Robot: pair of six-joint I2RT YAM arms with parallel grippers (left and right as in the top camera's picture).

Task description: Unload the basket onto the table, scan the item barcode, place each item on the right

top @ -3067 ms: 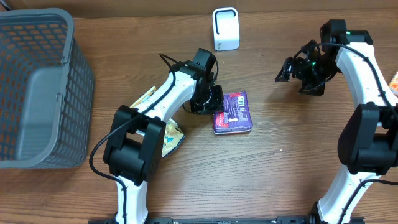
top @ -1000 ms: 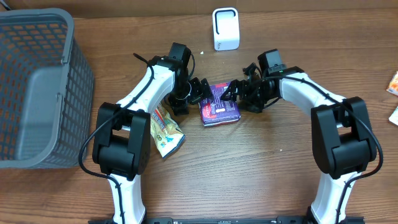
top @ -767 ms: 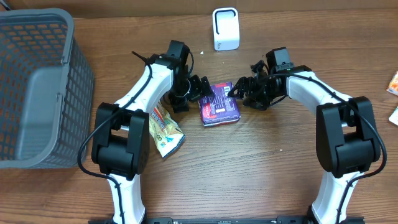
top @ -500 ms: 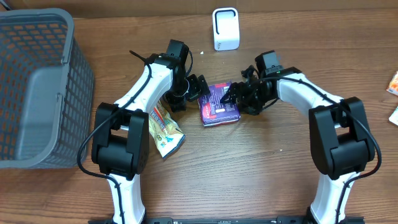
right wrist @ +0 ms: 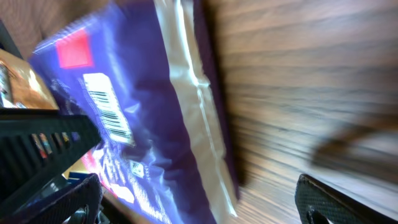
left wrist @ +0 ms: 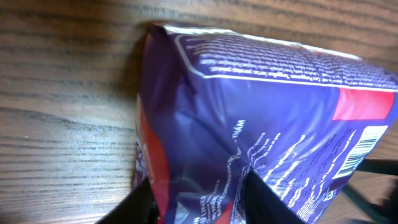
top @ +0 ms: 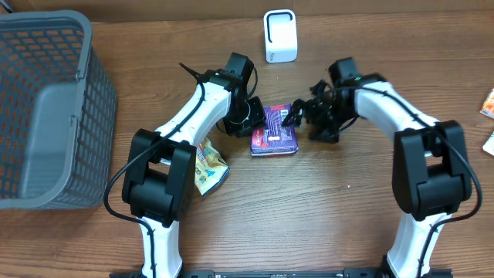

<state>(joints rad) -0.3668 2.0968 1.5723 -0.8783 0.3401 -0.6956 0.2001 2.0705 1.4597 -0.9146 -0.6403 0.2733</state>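
**Purple packet pinched by left tool, right tool spread at the other end**

Overhead. The purple packet (top: 276,133) lies on the desk (top: 324,224), between the two tools. The left tool (top: 253,122) sits on one end of it. The right tool (top: 299,116) is just off the opposite end, near a corner. A white scanner (top: 279,35) stands well beyond both tools, apart from the packet. A yellow snack bag (top: 208,166) lies behind the left tool, partly under that arm. A grey basket (top: 46,108) sits far off on the left tool's outer side. How the jaws stand is hard to read from up here.

Left wrist. Both fingers (left wrist: 140,202) show at the bottom edge with the packet's end between them. The film is creased and bunched where they meet it, so the left tool is pinching the purple packet. The rest of the packet stretches away from the tool over the wood. The barcode (left wrist: 359,149) is on the upward face, ahead and off to the right of the tool, near a red block and white small print.

Right wrist. The picture is blurred. The fingers (right wrist: 323,202) sit in the two lower corners, wide apart. The right tool is spread and holds nothing. The packet lies ahead and toward one finger, sealed edge up and barcode showing. The other finger is over bare wood. I cannot tell whether the near finger touches the packet.
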